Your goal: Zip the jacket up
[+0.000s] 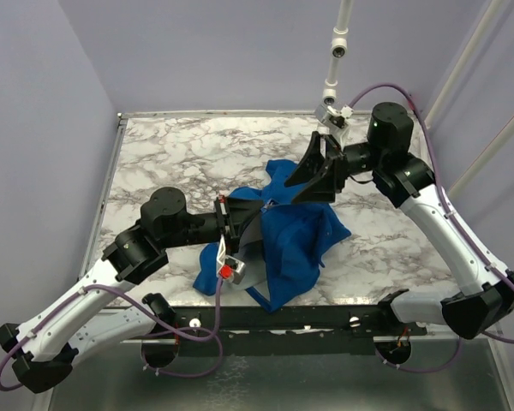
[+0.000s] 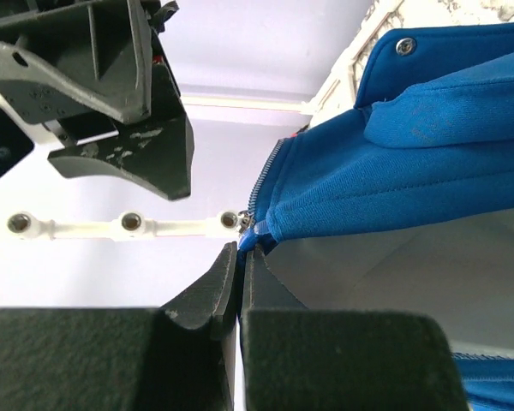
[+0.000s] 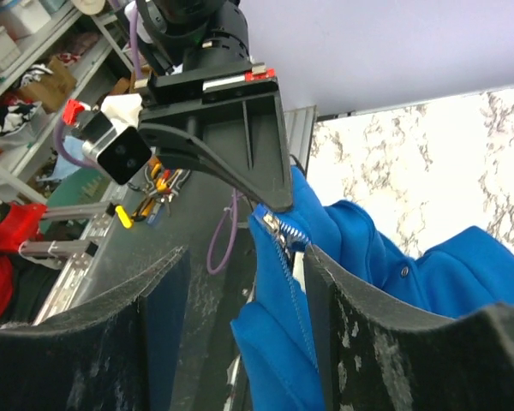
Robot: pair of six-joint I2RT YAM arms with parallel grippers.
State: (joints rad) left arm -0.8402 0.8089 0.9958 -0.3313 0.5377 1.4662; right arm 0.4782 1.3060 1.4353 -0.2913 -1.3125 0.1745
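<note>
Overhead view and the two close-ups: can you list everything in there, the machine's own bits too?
Soft royal-blue fabric jacket: one, blue with pale grey lining, mid-table, front edge raised.
Zipper: one, blue tape with a silver metal end, on that raised edge.
Snap stud: one seen, silver, on the blue fabric.
Marble-patterned table: one, white and grey, under everything.
Jointed pole: one, white, hanging over the far edge.
Left gripper: one, black, shut on the jacket's zip edge.
Right gripper: one, black, open just short of that edge.
</note>
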